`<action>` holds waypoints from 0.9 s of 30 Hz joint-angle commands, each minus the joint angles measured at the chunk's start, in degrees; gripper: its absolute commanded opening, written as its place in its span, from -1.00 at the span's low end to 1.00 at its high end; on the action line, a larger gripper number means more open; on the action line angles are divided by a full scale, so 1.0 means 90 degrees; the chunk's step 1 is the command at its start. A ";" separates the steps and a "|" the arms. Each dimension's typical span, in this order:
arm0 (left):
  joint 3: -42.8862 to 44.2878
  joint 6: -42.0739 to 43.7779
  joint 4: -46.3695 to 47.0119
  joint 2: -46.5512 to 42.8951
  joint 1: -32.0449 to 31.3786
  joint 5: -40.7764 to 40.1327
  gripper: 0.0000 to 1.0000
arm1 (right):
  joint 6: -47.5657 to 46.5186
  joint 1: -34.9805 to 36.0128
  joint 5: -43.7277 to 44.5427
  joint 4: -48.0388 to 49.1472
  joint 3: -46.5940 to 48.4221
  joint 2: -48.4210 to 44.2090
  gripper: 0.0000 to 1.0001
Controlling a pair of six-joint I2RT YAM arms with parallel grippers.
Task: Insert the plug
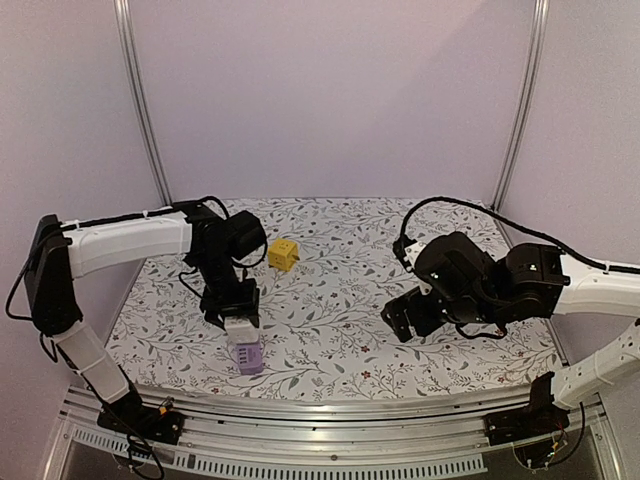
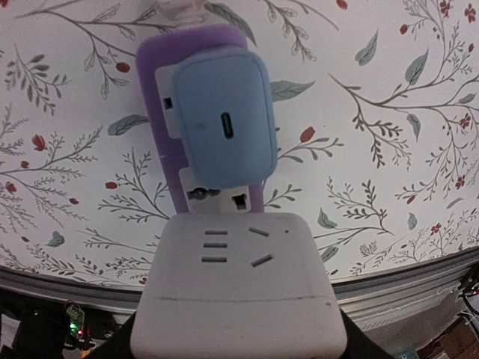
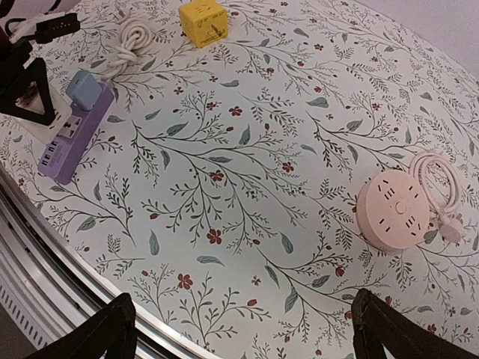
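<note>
White plug (image 2: 239, 292), one: the left gripper (image 1: 238, 312) is clamping it over the near end of the single purple power strip (image 2: 152, 82), lying at 7 o'clock on the table (image 1: 340, 310). Insertion is seemingly beginning; the next move is calling for alignment at 6 o'clock of the one blue charger (image 2: 224, 120), then a straight press. The right gripper (image 3: 251, 327) is hanging wide and empty. Also lying by: one yellow cube (image 1: 283, 254), one round hub (image 3: 397, 209).

Floral-print table (image 1: 330, 300), purple power strip (image 1: 248, 357) lying flat at 7 o'clock near the front edge, coiled white cord (image 3: 129, 39) just beyond its far end, yellow cube adapter (image 1: 283, 254) at 11 o'clock, round pink socket hub (image 3: 395, 212) with looped cord (image 3: 438, 183) toward 3 o'clock.
</note>
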 commanded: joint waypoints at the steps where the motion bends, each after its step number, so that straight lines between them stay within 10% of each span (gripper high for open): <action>1: -0.0069 0.0102 0.0226 0.0158 0.0008 -0.0116 -1.00 | 0.0151 0.0013 -0.0049 -0.0088 0.0196 0.0134 0.98; 27: -0.0227 0.0277 0.0444 0.0286 0.0324 -0.0406 -1.00 | 0.0268 0.0021 -0.0036 -0.0181 0.0116 0.0114 0.98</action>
